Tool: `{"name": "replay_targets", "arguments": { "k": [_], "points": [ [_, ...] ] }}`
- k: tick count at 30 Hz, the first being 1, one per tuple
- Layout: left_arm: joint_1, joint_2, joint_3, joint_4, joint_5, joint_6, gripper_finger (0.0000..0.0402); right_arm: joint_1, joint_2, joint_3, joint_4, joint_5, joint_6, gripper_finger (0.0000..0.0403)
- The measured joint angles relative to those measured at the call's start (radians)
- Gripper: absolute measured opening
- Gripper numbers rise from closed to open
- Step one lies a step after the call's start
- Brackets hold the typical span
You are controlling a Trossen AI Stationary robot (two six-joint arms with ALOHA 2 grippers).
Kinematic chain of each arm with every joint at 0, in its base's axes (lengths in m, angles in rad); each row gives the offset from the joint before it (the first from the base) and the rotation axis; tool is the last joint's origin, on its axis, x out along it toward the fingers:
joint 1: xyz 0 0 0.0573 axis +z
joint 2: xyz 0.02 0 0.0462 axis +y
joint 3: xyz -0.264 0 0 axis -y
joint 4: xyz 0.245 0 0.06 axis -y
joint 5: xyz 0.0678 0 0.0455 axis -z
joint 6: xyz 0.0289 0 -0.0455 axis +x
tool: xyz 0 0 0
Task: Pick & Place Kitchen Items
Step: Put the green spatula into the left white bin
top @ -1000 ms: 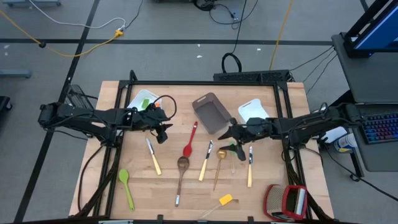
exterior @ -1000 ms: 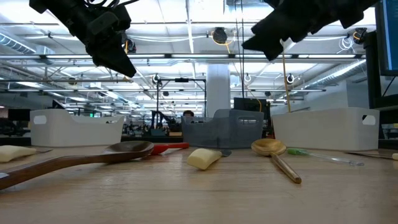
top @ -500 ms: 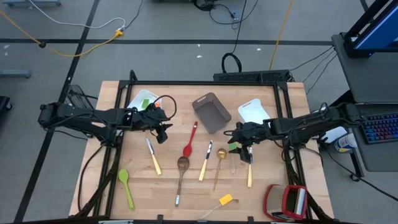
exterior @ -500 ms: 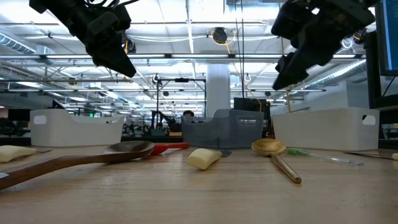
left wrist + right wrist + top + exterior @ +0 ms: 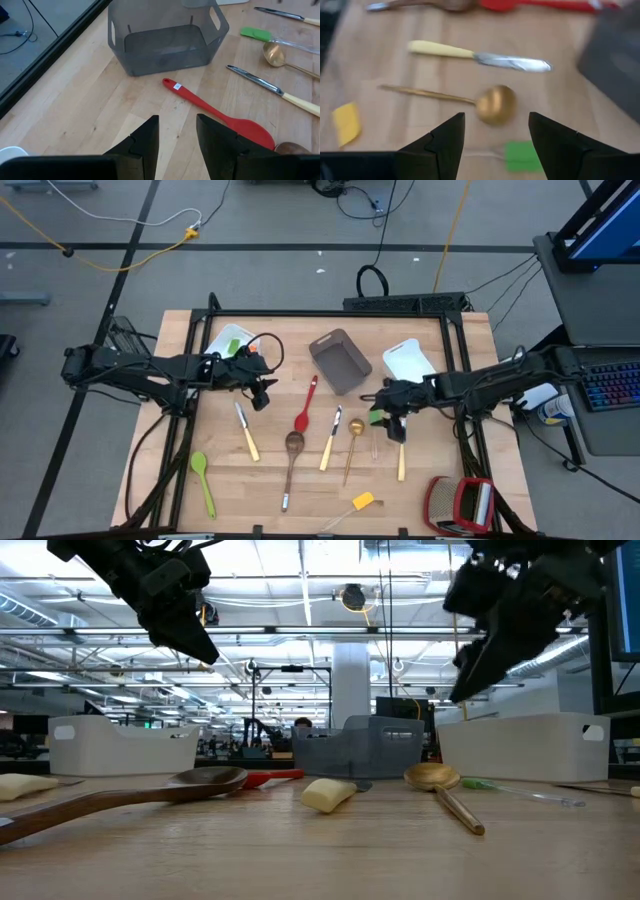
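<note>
The utensils lie flat on the wooden table. They are a red spoon (image 5: pixel 305 406), a wooden spoon (image 5: pixel 291 458), a gold spoon (image 5: pixel 352 440), pale-handled knives (image 5: pixel 246 431) (image 5: pixel 330 438) (image 5: pixel 402 452), a green spatula (image 5: pixel 204 479), a clear-handled spatula with a green head (image 5: pixel 376 423) and a yellow piece (image 5: pixel 363 501). My right gripper (image 5: pixel 385 413) is open and empty above the gold spoon's bowl (image 5: pixel 493 108) and the green head (image 5: pixel 522 156). My left gripper (image 5: pixel 263 393) is open and empty, left of the red spoon (image 5: pixel 215 112).
A grey bin (image 5: pixel 338 361) stands at the back centre, with white bins (image 5: pixel 229 340) (image 5: pixel 407 359) on either side. A red-and-silver object (image 5: pixel 460 502) sits at the near right corner. Bare wood shows at the near left.
My right gripper has moved toward the table's near edge and a little to the right. It has tipped its fingers downward over the gold spoon and the green spatula head. No utensil has moved.
</note>
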State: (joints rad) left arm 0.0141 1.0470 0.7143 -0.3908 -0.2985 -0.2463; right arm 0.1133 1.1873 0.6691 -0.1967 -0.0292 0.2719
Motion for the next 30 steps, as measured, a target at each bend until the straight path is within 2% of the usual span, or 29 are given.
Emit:
{"name": "replay_targets", "arguments": {
  "k": [3, 6, 13, 18, 24, 30],
  "points": [
    [0.0, 0.0, 0.0, 0.0, 0.0, 0.0, 0.0136, -0.001, 0.0, -0.041, -0.003, 0.059, 0.131, 0.0212],
    [0.0, 0.0, 0.0, 0.0, 0.0, 0.0, 0.0136, 0.001, 0.0, -0.066, -0.001, 0.058, 0.238, 0.0212],
    [0.0, 0.0, 0.0, 0.0, 0.0, 0.0, 0.0136, 0.025, 0.0, -0.072, 0.026, 0.107, 0.284, 0.0212],
    [0.0, 0.0, 0.0, 0.0, 0.0, 0.0, 0.0136, 0.041, 0.005, -0.013, 0.045, 0.113, 0.269, 0.0212],
    [0.0, 0.0, 0.0, 0.0, 0.0, 0.0, 0.0136, 0.084, 0.114, 0.077, 0.022, 0.105, 0.282, 0.0212],
    [0.002, 0.0, 0.0, 0.006, 0.0, 0.038, 0.0136, 0.065, 0.203, 0.163, -0.194, 0.111, 0.414, 0.0212]
  ]
}}
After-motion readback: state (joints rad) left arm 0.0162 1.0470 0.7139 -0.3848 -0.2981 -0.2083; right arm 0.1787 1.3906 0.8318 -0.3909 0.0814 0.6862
